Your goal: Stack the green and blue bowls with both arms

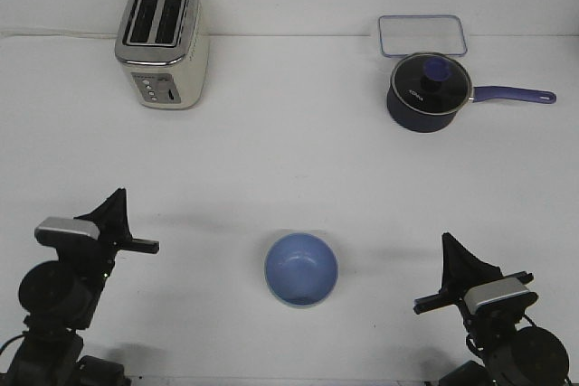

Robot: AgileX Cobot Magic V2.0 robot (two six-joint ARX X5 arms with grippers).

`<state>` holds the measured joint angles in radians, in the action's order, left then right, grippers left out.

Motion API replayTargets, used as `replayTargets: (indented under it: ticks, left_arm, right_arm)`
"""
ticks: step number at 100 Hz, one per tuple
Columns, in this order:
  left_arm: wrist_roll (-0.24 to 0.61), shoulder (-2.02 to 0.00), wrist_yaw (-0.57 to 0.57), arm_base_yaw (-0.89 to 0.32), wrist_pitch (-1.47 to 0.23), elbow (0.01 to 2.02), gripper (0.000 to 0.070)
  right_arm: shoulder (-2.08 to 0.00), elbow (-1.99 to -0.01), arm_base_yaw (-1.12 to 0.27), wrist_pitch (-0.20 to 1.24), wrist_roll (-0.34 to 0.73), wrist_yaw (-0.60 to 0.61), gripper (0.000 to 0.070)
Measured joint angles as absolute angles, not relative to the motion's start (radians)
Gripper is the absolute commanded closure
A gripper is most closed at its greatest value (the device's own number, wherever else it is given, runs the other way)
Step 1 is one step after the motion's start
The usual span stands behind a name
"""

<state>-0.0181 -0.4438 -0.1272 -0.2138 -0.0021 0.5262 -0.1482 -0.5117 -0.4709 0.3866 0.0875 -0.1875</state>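
Observation:
The light blue bowl [301, 268] sits upright on the white table, near the front and in the middle between the two arms. A thin pale greenish edge shows along its near rim; no separate green bowl is in view. My left gripper [115, 202] is at the front left, well left of the bowl, pointing level toward the back, with its fingers together and nothing in it. My right gripper [449, 246] is at the front right, well right of the bowl, pointing level toward the back, with its fingers together and nothing in it.
A cream and silver toaster [163, 44] stands at the back left. A dark blue lidded saucepan [428, 90] with its handle pointing right stands at the back right, with a clear rectangular container [422, 35] behind it.

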Motion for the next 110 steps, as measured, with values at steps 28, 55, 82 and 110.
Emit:
replayTargets:
  ticks: [28,55,82,110]
  left_arm:
    - [-0.018,-0.363,-0.128,-0.2,-0.006,0.471,0.0685]
    - [-0.018,-0.348,-0.128,-0.2,-0.004,0.471,0.0685]
    - [-0.018,-0.348,-0.128,-0.2,-0.004,0.471,0.0685]
    - [-0.013,-0.302,-0.107,-0.144,0.0,0.457,0.0686]
  right_arm:
    - [-0.148,-0.509,-0.471,0.391,0.11,-0.188,0.069]
    - [-0.148,-0.509,-0.471,0.391,0.116,-0.188,0.069]
    - [-0.148,-0.509,-0.471,0.391,0.12,-0.188,0.069]
    - [-0.148,-0.509,-0.471,0.391,0.12,-0.188,0.069]
